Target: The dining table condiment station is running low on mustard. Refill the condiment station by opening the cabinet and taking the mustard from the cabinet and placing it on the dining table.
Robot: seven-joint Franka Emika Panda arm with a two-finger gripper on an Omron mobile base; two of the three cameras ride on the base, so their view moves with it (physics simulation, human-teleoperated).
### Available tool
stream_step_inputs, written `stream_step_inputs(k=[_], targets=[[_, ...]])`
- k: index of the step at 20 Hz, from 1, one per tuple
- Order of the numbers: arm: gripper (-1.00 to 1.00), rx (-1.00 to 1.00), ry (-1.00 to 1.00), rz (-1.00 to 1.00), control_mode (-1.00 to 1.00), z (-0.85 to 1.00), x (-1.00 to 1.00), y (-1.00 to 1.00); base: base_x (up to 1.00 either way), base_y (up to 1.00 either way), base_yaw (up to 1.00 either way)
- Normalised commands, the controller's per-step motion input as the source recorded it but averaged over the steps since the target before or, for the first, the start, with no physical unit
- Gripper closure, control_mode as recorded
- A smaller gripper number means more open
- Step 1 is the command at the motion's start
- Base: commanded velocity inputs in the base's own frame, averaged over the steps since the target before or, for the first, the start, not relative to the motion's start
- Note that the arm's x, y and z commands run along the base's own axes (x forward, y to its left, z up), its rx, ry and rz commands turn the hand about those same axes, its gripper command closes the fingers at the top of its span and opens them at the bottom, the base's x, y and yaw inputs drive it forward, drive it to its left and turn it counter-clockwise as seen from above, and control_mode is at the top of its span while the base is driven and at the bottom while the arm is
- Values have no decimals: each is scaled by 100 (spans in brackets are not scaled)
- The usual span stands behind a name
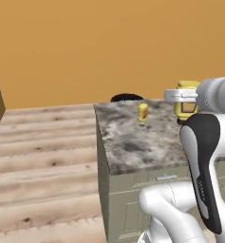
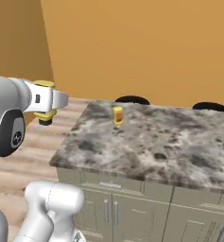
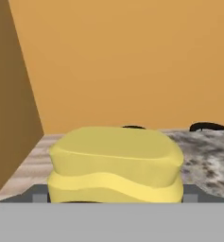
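The two-finger gripper [image 1: 186,105] grasps the small yellow mustard squeeze bottle [image 1: 186,100] by its sides, jaws spread wide around it, bottle upright. It hangs in front of the mottled marble dining table [image 1: 133,142], short of its near edge. A plain yellow container [image 2: 117,115] stands further in, toward the far edge.

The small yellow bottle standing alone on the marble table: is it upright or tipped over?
Upright. The small yellow bottle stands on its base on the dining table, its narrower top upward.
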Motion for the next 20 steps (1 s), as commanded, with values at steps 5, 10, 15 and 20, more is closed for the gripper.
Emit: stream_step_inputs(k=[5,10,15,20], targets=[[100,0,0,0,100,0,0,0,2,100,-52],[100,0,0,0,100,0,0,0,7,100,-56],[100,0,0,0,100,0,0,0,19,100,-58],[100,0,0,0,100,0,0,0,26,100,-58]])
